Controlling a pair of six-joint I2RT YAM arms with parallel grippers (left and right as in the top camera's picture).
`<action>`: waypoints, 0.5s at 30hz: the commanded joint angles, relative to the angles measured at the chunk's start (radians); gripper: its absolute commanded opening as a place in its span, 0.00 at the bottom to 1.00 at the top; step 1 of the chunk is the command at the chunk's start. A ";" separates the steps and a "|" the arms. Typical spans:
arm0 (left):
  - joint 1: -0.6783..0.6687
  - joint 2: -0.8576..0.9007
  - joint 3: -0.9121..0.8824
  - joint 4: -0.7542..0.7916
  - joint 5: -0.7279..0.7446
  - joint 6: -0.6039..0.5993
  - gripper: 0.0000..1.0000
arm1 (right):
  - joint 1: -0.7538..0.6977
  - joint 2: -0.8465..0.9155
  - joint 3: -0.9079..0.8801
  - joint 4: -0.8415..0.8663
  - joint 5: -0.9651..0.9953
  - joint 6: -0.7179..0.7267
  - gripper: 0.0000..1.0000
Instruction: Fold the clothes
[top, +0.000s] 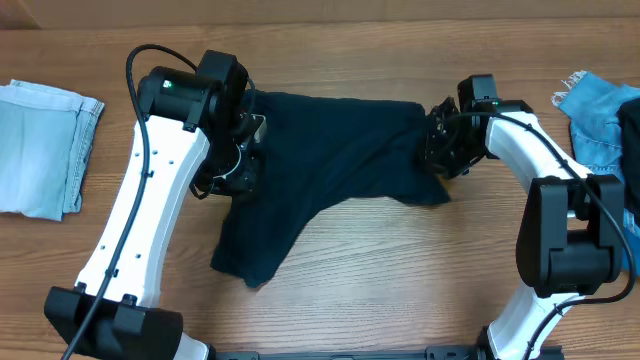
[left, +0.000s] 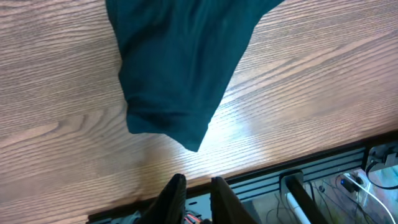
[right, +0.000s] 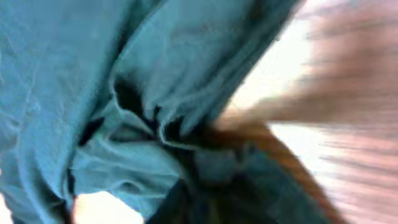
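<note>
- The navy garment (top: 330, 165) lies rumpled on the table (top: 420, 290), one leg trailing toward us.
- Our left hand (top: 240, 165) is at the garment's left edge. Its fingers (left: 176, 199) are nearly together, and we see no cloth between them.
- Our right hand (top: 440, 148) is at the garment's right corner, clamped on bunched fabric. The wrist view is blurred.
- The pale blue piece (top: 40, 150) lies folded, well left of the garment.
- The brighter blue denim piece (top: 600, 120) lies well right of the garment.
</note>
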 joint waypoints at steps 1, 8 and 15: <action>0.003 -0.030 0.018 0.004 0.011 -0.006 0.20 | -0.010 -0.041 -0.008 -0.061 0.045 0.003 0.05; 0.003 -0.030 0.018 0.023 0.012 -0.006 0.23 | -0.018 -0.242 -0.008 -0.247 0.221 0.032 0.08; 0.003 -0.030 0.018 0.023 0.011 -0.006 0.25 | -0.018 -0.291 -0.031 -0.447 0.346 0.097 0.08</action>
